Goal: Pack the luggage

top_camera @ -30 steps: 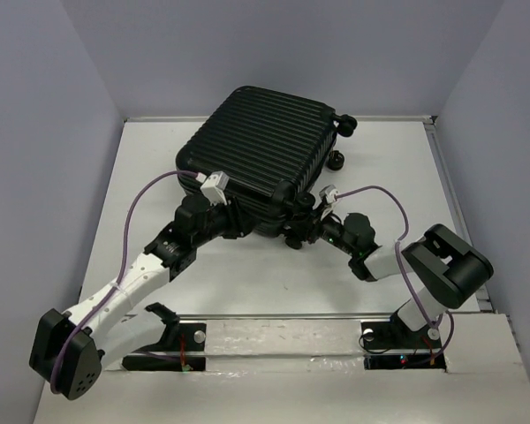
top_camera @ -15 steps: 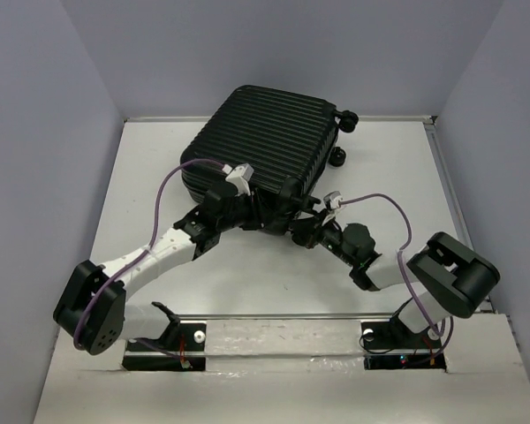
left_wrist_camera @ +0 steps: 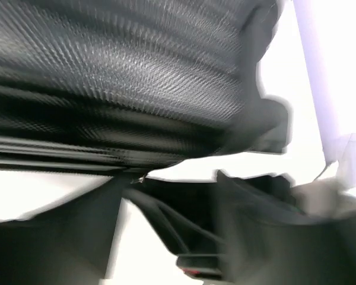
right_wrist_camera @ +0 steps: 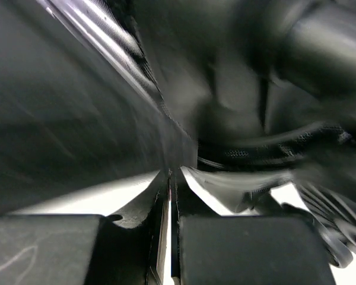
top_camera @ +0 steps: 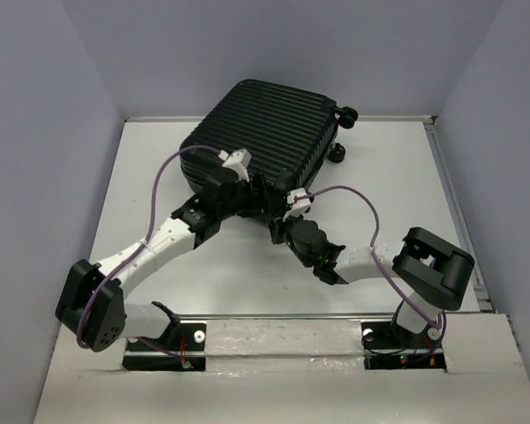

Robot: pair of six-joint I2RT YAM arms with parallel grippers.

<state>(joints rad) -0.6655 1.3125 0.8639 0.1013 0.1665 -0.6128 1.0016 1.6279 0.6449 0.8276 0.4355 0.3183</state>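
Luggage [top_camera: 265,141], a large black hard-shell suitcase with a horizontally ribbed shell and rounded corners, lies shut and flat with a white tabletop [top_camera: 159,177] under it. It is turned at an angle, so 1 corner points toward the arms. 2 small black caster wheels [top_camera: 346,115] stick out of the suitcase's far right end.

The left gripper [top_camera: 252,196] sits at the suitcase's near edge, touching or almost touching the shell from the left of that near corner. From the left wrist view the ribbed, finely textured shell [left_wrist_camera: 118,77] fills the upper part, close to the lens, but the picture is heavily blurred. This pincer stands open and holds nothing.

The right gripper [top_camera: 278,228] is just beside the suitcase's near corner, on its right side, close to the left gripper. In the right wrist view its 2 black fingers [right_wrist_camera: 249,249] are pressed together, with only a thin slit between them and nothing visibly caught there, so this pincer is closed. Dark suitcase surfaces and a pale strip of table lie just beyond the fingertips, too blurred to tell whether they touch.

A purple cable [top_camera: 159,185] loops from each arm's wrist, beside the suitcase's near edge.
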